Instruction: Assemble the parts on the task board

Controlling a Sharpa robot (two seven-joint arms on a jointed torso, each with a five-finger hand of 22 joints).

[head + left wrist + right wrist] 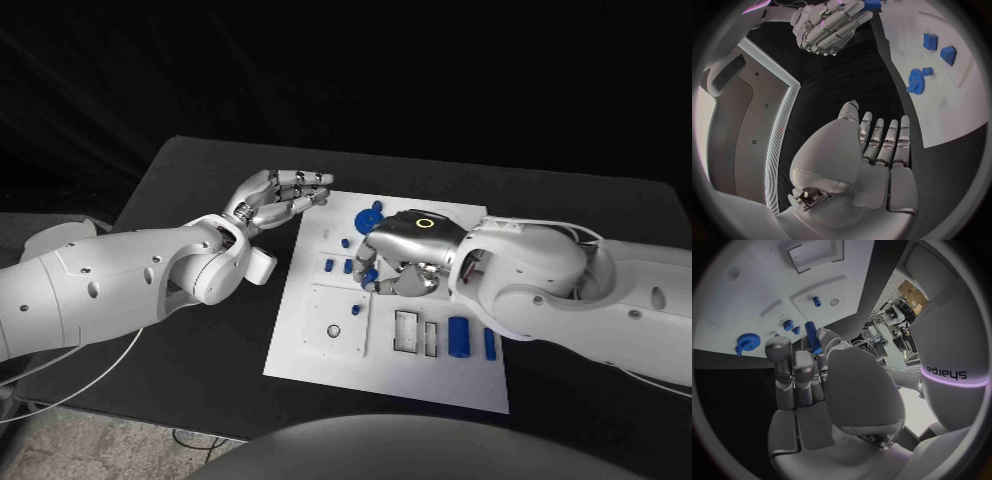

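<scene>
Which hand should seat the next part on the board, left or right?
Right, probably. The right hand is over the task board and pinches a blue peg. The left hand hovers open off the board's edge, holding nothing.

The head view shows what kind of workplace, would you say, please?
Probably a robotics lab test bench: a white task board with small blue parts lies on a black table against a dark backdrop, and the right wrist view shows cluttered shelves behind.
</scene>
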